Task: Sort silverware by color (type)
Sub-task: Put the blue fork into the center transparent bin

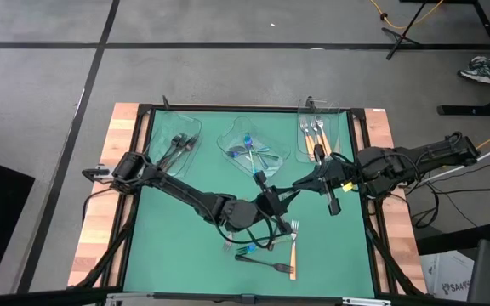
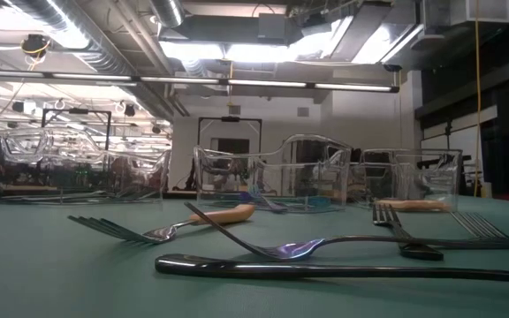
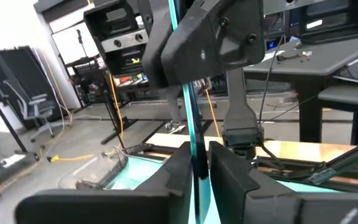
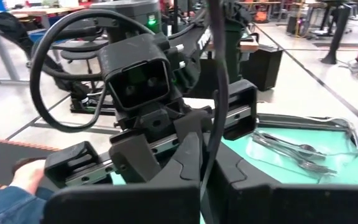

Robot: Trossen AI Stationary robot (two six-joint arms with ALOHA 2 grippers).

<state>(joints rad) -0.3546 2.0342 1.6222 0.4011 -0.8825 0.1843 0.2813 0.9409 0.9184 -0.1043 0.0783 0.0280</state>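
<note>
The silverware is partly sorted. In the high view, three clear trays sit in a row along the upper edge of the green worktop (image 1: pixel 160 255). The left tray (image 1: pixel 162 134) holds dark utensils (image 1: pixel 177 146), the middle tray (image 1: pixel 228 141) holds iridescent blue-purple pieces (image 1: pixel 249 151), and the right tray (image 1: pixel 340 127) holds forks with orange handles (image 1: pixel 316 132).

A few pieces are left loose in the lower centre of the frame: an orange-handled fork (image 1: pixel 293 246), a dark fork (image 1: pixel 262 260), and at least one more piece beside them that is partly hidden under the arm. The low view shows about four loose utensils lying on the mat, including a blue-purple fork (image 2: pixel 290 247). By this look, most of the sorting is done and a handful of pieces remain.

One further utensil (image 3: pixel 188 106) is in the air at the centre of the high view, a thin blue-tinted piece held upright between the two arms.

The left end effector (image 1: pixel 266 204) sits just below the middle tray. Its wrist view shows the fingers (image 3: pixel 176 171) narrowly apart on either side of the utensil; whether they are gripping or letting go is not clear.

The right end effector (image 1: pixel 300 186) meets it from the right. Its fingers (image 4: pixel 185 155) are clamped shut on the same utensil, seen there as a dark stem (image 4: pixel 219 87). This looks like a handover between the arms.
</note>
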